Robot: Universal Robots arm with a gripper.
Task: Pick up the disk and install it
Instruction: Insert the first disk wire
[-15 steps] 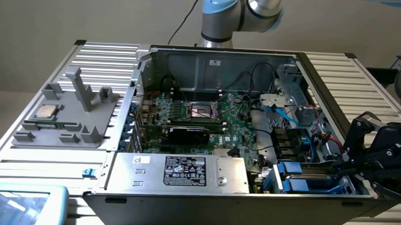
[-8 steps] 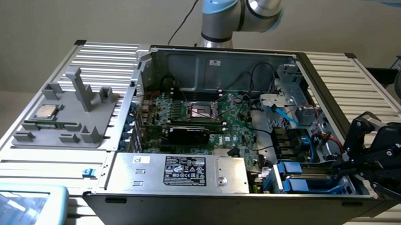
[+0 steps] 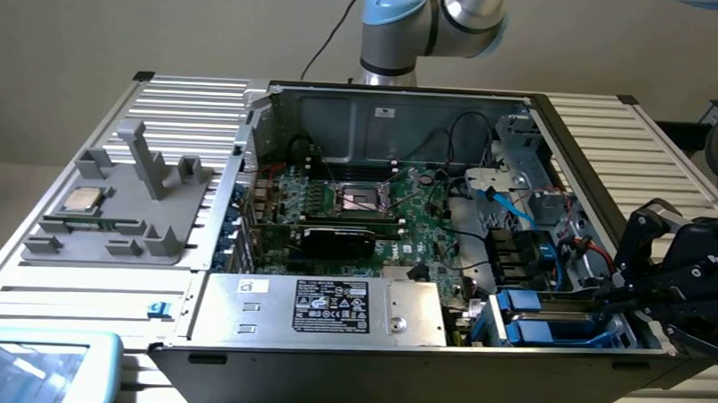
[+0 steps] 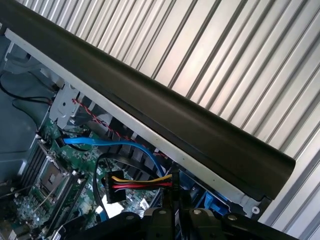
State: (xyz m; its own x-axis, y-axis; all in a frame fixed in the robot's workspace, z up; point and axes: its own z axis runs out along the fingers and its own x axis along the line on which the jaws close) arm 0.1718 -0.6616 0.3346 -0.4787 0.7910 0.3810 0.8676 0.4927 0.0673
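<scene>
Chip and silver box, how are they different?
The chip is small and square; the box is big and long. The chip lies on the grey tray outside the computer; the box sits inside it. The box has a black label; the chip looks plain. Both are silvery.

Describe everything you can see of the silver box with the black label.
The silver box is a rectangular housing of bare sheet metal, lying flat inside the open case against the wall nearest the camera. Its top face carries a black label with white print and a small white sticker toward the exterior view's left. The green board lies just behind it, and a black card sits by its far edge.
</scene>
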